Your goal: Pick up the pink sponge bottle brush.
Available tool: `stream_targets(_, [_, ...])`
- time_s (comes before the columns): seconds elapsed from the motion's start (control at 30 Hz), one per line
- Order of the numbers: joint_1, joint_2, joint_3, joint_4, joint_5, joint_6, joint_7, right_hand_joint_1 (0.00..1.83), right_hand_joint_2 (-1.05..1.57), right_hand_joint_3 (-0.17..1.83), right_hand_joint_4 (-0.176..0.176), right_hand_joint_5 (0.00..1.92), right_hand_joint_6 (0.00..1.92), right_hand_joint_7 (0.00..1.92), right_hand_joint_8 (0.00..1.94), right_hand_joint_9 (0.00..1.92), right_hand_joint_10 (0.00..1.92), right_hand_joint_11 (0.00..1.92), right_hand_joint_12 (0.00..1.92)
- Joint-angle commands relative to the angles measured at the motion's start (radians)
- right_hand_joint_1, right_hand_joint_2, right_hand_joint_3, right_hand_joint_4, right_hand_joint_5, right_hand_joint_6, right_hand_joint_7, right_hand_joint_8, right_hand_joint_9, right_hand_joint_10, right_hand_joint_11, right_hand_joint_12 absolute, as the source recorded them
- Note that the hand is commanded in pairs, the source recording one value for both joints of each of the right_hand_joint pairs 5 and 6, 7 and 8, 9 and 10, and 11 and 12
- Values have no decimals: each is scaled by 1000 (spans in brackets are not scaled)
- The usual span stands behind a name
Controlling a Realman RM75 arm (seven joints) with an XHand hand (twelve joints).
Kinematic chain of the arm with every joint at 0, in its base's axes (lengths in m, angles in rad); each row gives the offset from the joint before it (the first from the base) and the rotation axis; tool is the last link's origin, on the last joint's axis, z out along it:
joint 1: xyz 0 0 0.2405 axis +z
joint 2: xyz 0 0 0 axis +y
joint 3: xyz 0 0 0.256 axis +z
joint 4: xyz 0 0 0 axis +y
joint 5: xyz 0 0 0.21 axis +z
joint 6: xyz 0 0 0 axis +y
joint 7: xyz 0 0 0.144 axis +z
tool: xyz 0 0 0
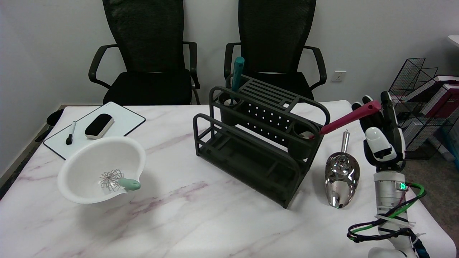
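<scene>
One right hand [379,134] raised beside the dark rack [258,139], fingers upright around the top end of the pink sponge bottle brush [349,118], not gripping it. Handle leaning out rightward from the rack's right-hand cup, sponge end hidden inside. Just below on the marble worktop [200,218]: shiny metal scoop [341,174]. Far left: white bowl [101,169] holding a whisk [116,180].
</scene>
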Motion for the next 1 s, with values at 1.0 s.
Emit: stream_targets(1.0, [-25, -10, 36, 235, -213, -52, -5, 1026, 153, 1032, 0, 72, 72, 423, 423, 409, 409, 232, 232])
